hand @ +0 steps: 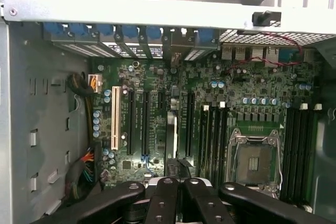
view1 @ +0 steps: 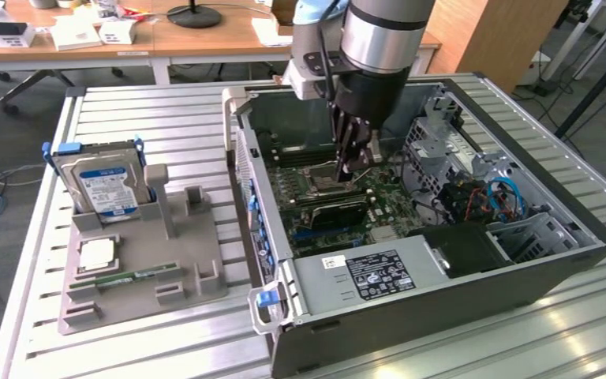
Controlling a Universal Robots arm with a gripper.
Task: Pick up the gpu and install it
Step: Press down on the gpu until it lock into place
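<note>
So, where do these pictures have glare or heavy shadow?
Exterior view: light glares off the metal table at the near corner on that view's right, while the motherboard sits in dimmer light. Wrist view: the pale case rim looks washed out, and the motherboard is evenly lit, without strong shadow.

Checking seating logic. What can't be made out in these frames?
1. Whether the gpu touches its slot: in the exterior view the contact is too small to make out, and the wrist view shows it edge-on.
2. Hard drive label text: exterior view, too small.
</note>
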